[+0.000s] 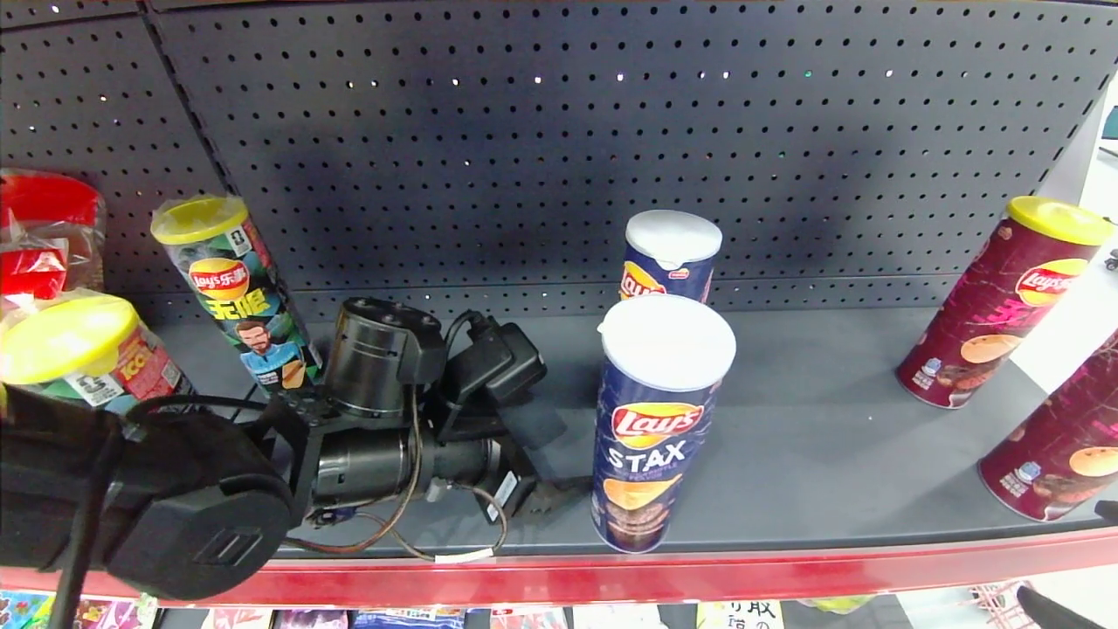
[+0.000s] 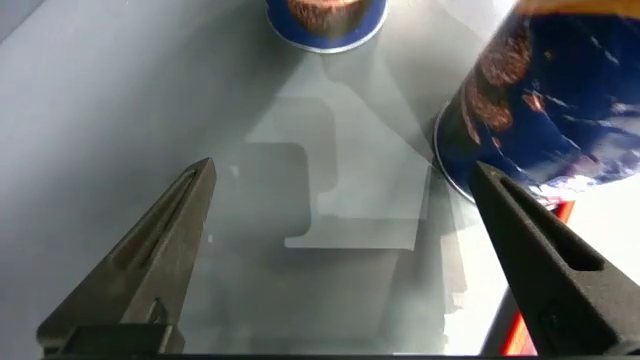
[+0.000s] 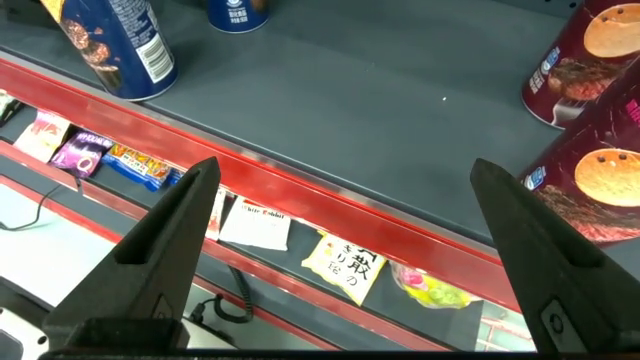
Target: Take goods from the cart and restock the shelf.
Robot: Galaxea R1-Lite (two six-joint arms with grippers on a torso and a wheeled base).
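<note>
Cans here look light and stiff, slick-sided and tippy, so a mid-body hold seems safest; the front can (image 1: 657,428) stands upright on the shelf (image 1: 830,437) just behind its red lip (image 1: 786,568), the back can (image 1: 671,253) close behind. The left claw (image 2: 342,170) sits low on the shelf beside the front can, spread wide and empty; the right claw (image 3: 345,168), likewise spread and empty, hangs out in front of the lip. Room to move lies between these and the maroon cans (image 1: 996,306).

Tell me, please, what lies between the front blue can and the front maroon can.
Nothing: the head view shows bare shelf between the front blue can and the front maroon can.
</note>
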